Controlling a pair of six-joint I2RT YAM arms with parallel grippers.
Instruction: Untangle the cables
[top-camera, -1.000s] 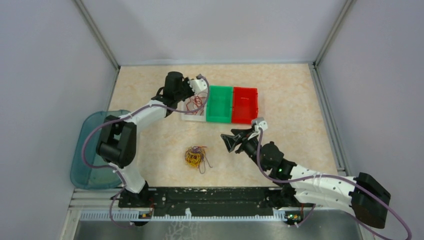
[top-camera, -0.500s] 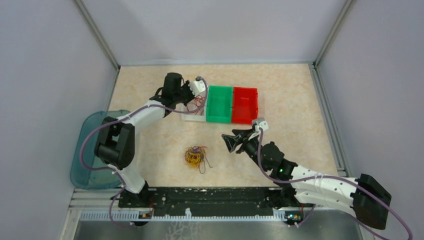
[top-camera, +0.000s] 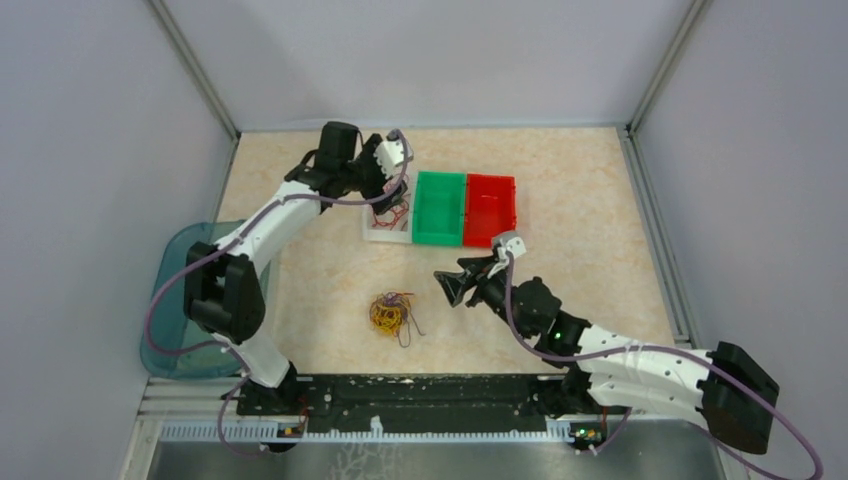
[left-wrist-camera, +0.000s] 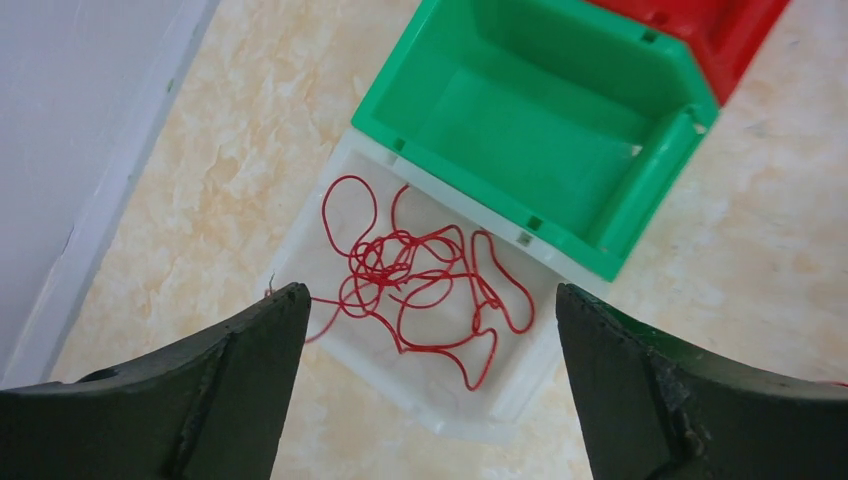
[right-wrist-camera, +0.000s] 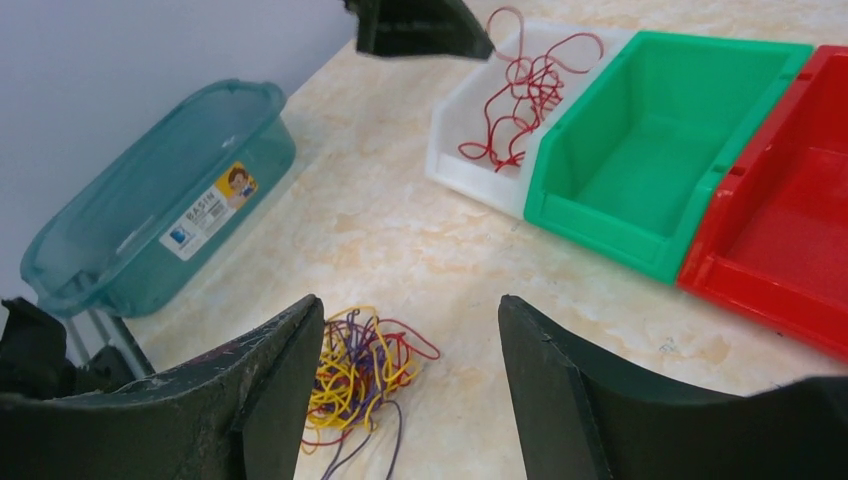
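Note:
A loose red cable (left-wrist-camera: 420, 290) lies curled in the white bin (left-wrist-camera: 505, 385), apart from the other cables. One end trails over the bin's edge beside my left finger. My left gripper (left-wrist-camera: 430, 290) hangs open above it, nothing between its jaws; from above it sits over the white bin (top-camera: 385, 235) at the back. A tangle of yellow, purple and red cables (top-camera: 390, 313) rests on the table's middle. My right gripper (top-camera: 452, 287) is open just right of the tangle (right-wrist-camera: 360, 375), above the table, holding nothing.
A green bin (top-camera: 440, 208) and a red bin (top-camera: 490, 210), both without contents, stand side by side right of the white bin. A teal plastic basin (top-camera: 180, 300) sits at the left table edge. Grey walls enclose the table.
My left gripper has opened and risen a little, leaving the red cable in the white bin. The right gripper has widened a little.

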